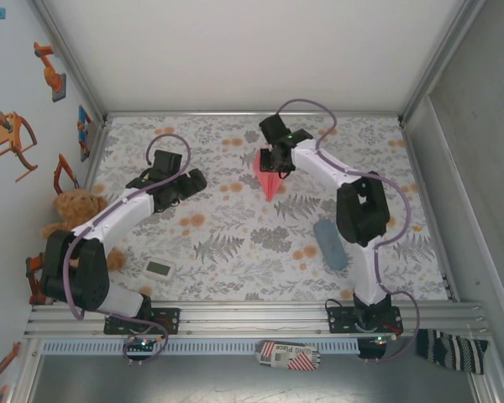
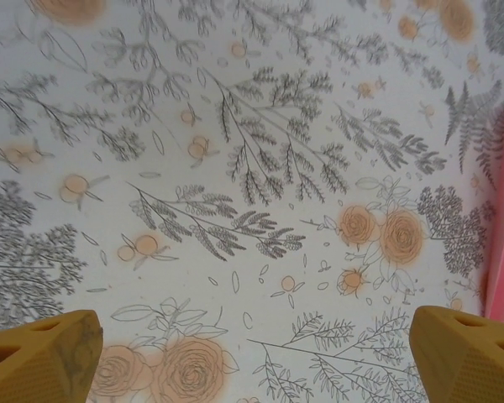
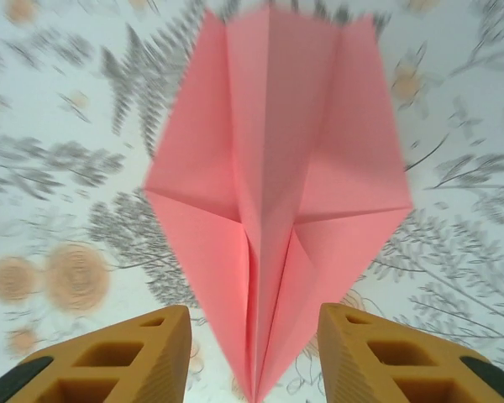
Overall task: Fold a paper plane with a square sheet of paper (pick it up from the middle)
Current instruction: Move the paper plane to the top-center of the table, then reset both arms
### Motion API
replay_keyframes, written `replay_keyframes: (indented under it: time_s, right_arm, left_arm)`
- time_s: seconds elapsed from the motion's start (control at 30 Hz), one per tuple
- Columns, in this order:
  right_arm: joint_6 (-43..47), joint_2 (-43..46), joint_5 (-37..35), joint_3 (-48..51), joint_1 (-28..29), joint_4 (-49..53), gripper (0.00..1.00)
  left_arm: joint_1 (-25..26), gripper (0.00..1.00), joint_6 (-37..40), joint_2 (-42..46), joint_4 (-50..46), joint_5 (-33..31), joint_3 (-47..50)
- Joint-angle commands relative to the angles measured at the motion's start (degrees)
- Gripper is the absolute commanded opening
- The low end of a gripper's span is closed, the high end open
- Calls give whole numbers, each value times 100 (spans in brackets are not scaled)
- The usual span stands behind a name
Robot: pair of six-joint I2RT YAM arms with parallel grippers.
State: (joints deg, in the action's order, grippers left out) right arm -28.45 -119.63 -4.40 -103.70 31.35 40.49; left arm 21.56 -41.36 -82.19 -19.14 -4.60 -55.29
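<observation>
**A:** Where is the paper plane (image 1: 270, 178) lying?

**B:** It is lying on the flowered tablecloth (image 1: 235, 243), toward the far middle, right under the right gripper (image 1: 277, 164).

**A:** Is that gripper holding it?

**B:** It doesn't look so. In the right wrist view the fingers (image 3: 151, 353) are standing partly apart. A pointed end of the plane is reaching between them, and neither finger seems to be pressing on it.

**A:** And the left gripper (image 2: 252, 353)?

**B:** It is hanging over bare cloth well to the plane's left. Its jaws are spread wide and gripping nothing. The plane's pink edge is showing at the right of the left wrist view.

**A:** Anything else lying around?

**B:** A grey-blue pouch (image 1: 330, 243) is lying near the right arm.
</observation>
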Motion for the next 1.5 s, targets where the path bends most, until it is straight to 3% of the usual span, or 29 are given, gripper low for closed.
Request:
replay_keyframes:
  time_s: [0.0, 0.13, 0.33, 0.43, 0.57, 0.67, 0.77, 0.9, 1.1, 1.33, 1.47]
  right_arm:
    - [171, 939, -446, 254, -174, 46, 46]
    - [417, 2170, -1117, 1364, -473, -600, 54]
    - [980, 3836, -2444, 3360, -1068, -1860, 88]
    - [1180, 4269, -3159, 4157, -1328, -2404, 95]
    - [1363, 4673, -3264, 5370, -1797, -3506, 99]
    - [1141, 4791, -2762, 6001, -2384, -3863, 99]
    - [1149, 4865, -2520, 6674, -2768, -4624, 100]
    - [1517, 4789, -2523, 7566, -2882, -6174, 100]
    - [1931, 4304, -2147, 8047, -2896, -7620, 100]
    - [2167, 3643, -1431, 8212, -3059, -8673, 99]
    - [2310, 3436, -948, 8409, -3114, -9219, 99]
  left_arm:
    - [-40, 97, 360, 536, -190, -656, -146]
    - [-40, 96, 722, 1045, 103, -1489, 192]
    - [-140, 96, 1389, 1591, 1187, -2767, 1150]
    - [-195, 96, 1904, 1733, 1959, -3266, 1703]
    - [-276, 96, 2668, 1855, 3068, -3652, 2419]
    - [-513, 96, 3075, 1880, 3708, -3530, 2844]
    - [-1031, 96, 3114, 2015, 4028, -2552, 3112]
    - [-1434, 96, 3202, 1986, 4436, -1796, 3446]
    - [-1909, 96, 3423, 1552, 5854, -710, 4052]
    - [-2110, 96, 3730, 701, 6904, 137, 3994]
    - [-2265, 96, 3726, -221, 7484, 471, 3787]
